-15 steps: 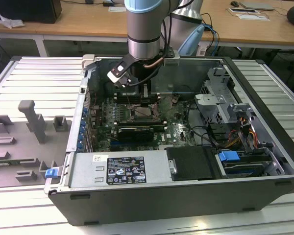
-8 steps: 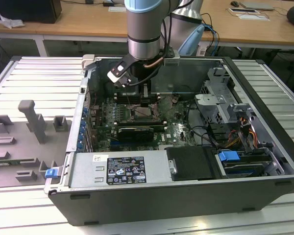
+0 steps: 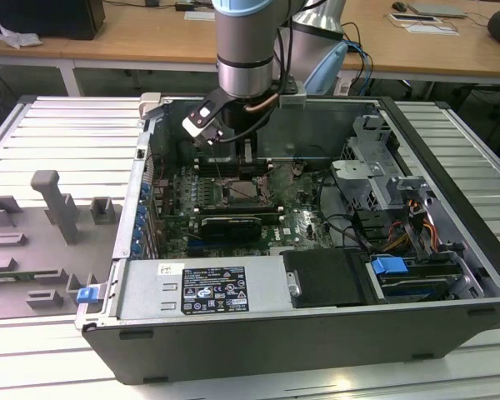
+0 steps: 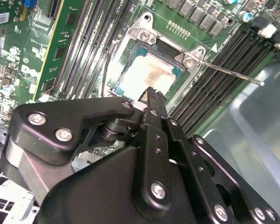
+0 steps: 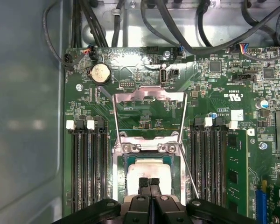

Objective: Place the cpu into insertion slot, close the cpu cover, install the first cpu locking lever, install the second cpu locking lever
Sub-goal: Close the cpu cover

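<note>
The cpu [image 5: 147,169] [image 4: 147,73] lies flat in the insertion slot [image 5: 129,161] [image 3: 248,193], its pale metal top facing up. My gripper [image 5: 149,182] [image 4: 151,92] [image 3: 237,148] hovers just above the chip's near edge, its two fingers shut against each other with nothing between them. The cpu cover [image 5: 126,97], a silvery frame with a square window, stands swung open on the far side of the socket. One thin locking lever [image 5: 189,173] [image 4: 228,72] sticks out free beside the socket. A second dark lever [image 4: 105,70] runs along the opposite side.
Long black memory slots [image 5: 86,163] [image 5: 207,158] flank the socket on both sides. Cables [image 5: 177,28] hang over the board's far edge. The case walls [image 3: 258,333], a drive cage [image 3: 375,167] and a power supply [image 3: 208,287] box in the board. Grey fixtures [image 3: 54,208] stand outside.
</note>
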### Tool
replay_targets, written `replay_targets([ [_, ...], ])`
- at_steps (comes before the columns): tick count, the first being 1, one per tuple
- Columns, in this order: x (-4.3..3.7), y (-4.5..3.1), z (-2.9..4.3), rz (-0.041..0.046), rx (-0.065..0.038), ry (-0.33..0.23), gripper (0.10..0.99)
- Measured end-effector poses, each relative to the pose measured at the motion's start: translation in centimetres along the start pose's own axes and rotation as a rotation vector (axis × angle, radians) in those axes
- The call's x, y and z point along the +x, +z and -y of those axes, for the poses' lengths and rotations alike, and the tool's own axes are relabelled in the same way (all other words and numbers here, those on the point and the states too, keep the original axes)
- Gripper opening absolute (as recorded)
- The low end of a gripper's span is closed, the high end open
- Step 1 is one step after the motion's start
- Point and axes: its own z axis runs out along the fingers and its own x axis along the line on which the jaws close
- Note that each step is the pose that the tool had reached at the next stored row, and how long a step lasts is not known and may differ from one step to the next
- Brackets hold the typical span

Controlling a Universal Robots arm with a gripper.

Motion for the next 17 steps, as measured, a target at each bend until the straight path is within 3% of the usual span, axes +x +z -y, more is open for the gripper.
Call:
replay_targets([
  [6,0.02,-1.46,-0.1,0.0003,0.0,0.0,0.106],
  [9,0.02,-1.69,-0.24,0.0004,0.0,0.0,0.106],
  [13,0.04,-1.9,-1.38,0.0005,0.003,0.0,0.106],
  [17,0.06,-2.26,-1.85,0.0004,0.003,0.0,0.106],
])
